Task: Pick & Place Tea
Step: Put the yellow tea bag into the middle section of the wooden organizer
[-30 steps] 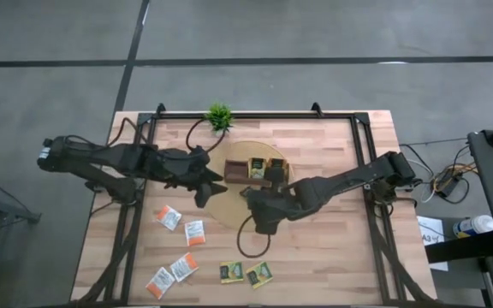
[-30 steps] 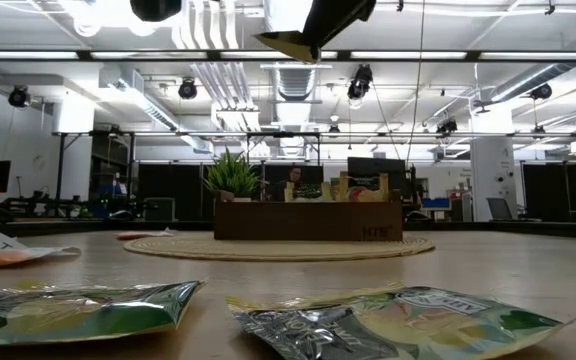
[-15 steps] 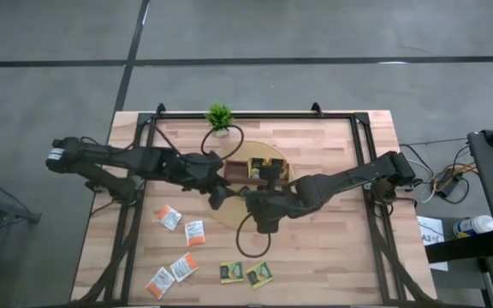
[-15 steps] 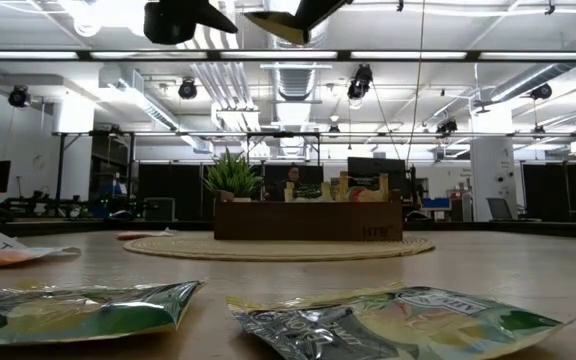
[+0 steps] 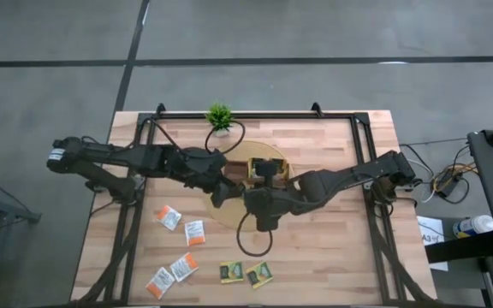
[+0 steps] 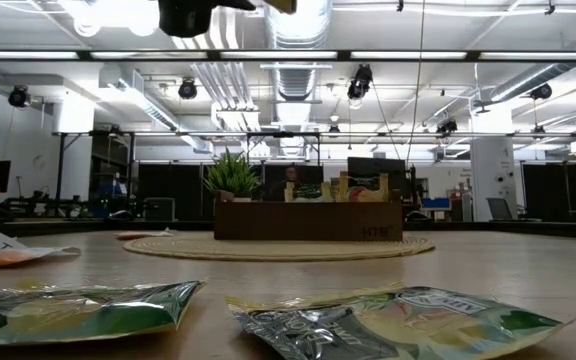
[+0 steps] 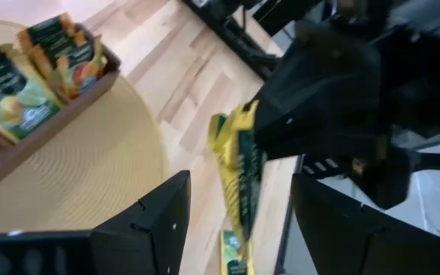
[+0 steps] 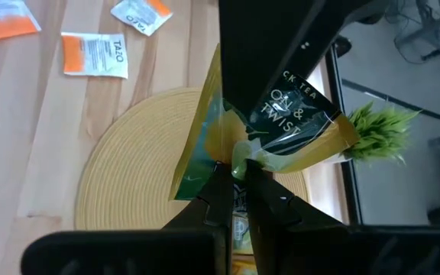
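Our right gripper (image 8: 234,172) pinches a green-and-yellow tea sachet (image 8: 281,126) above the round mat (image 8: 128,160), mid-table. Our left gripper (image 7: 235,221) faces it with fingers spread, the sachet edge-on between them.

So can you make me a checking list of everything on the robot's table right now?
Surface: wooden table with a round woven mat.
Job's things: four white-and-orange sachets and two green-and-yellow sachets lie loose on the near side; more stand in the brown tray on the mat.
Clutter: a small plant.
Grippers: right gripper shut on a green-and-yellow sachet above the mat; left gripper open, with that sachet between its fingers.
Cables: one loops off the right arm; more lie by the table's right edge.
Surroundings: grey floor; big hall behind.
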